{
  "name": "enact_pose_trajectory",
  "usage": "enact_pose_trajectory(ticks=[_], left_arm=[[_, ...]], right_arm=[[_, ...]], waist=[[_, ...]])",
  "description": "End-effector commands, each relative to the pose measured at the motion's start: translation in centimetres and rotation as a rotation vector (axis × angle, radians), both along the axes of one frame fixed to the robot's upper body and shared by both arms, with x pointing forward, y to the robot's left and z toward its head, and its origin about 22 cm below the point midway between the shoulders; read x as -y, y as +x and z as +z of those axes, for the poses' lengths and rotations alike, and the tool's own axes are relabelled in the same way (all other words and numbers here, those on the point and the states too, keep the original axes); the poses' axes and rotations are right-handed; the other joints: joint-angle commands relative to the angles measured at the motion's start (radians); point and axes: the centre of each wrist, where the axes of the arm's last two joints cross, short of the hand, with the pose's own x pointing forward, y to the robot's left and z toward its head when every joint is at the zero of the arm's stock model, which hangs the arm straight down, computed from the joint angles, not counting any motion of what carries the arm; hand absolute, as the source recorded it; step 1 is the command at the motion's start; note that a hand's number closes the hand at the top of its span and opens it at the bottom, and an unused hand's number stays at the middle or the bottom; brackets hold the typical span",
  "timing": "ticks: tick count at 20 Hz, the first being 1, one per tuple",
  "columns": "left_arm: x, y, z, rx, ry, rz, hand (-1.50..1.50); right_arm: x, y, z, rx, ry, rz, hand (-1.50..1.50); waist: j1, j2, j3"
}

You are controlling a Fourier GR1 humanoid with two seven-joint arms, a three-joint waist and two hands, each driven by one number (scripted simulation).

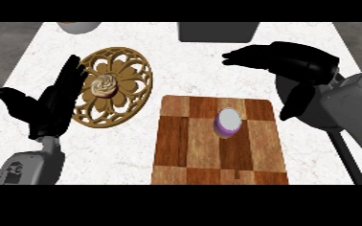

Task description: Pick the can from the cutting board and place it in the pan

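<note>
Here the right hand [293, 62], fingers spread, hides most of the pan [338, 139]; the can [228, 122] stands untouched.

Purple can [228, 122] with pale lid, upright on checkered wooden cutting board [185, 148], right of centre, untouched

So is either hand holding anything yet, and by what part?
Nothing is held. The can stands alone on the cutting board; right hand and left hand are open.
</note>
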Motion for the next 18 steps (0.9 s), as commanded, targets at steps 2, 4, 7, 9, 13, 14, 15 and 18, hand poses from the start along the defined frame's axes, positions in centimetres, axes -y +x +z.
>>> enact_pose_trajectory(ticks=[2,4,7,9,13,14,15,18], left_arm=[[0.5,0.2,-1.0,-0.01,-0.009,0.002,0.0],[-1.0,0.8,1.5,0.008,-0.005,0.023,0.0],[-0.4,-0.2,-0.9,-0.008,-0.009,0.014,0.0],[-0.8,-0.2,-0.2,-0.013,0.005,0.016,0.0],[-0.5,0.0,-0.4,-0.004,0.009,0.026,0.0],[-1.0,-0.8,0.6,0.001,-0.008,0.013,0.0],[-1.0,-0.9,0.2,-0.012,0.008,0.009,0.0],[-1.2,-0.3,0.6,-0.013,-0.002,0.018,0.0]], right_arm=[[-3.1,-0.5,-1.4,-0.058,-0.279,0.039,-1.5],[-1.7,-0.8,-0.5,-0.077,-0.31,0.055,-1.5],[-3.5,-3.0,-1.2,-0.045,-0.336,0.072,-1.5],[-2.4,-3.1,-0.5,-0.012,-0.356,0.081,-1.5],[-4.1,-5.4,-0.5,0.119,-0.448,0.084,-1.5],[-4.2,-5.2,-0.5,0.127,-0.45,0.06,-1.5],[-4.2,-6.1,-1.7,0.151,-0.431,0.054,-1.5],[-6.1,-7.0,-2.2,0.162,-0.432,0.027,-1.5]], waist=[[-0.003,0.001,0.0],[-0.01,-0.001,0.001],[-0.016,-0.002,0.001],[-0.015,-0.001,0.001],[-0.021,-0.003,0.001],[-0.013,-0.003,0.001],[-0.015,-0.002,0.001],[-0.014,-0.001,0.001]])
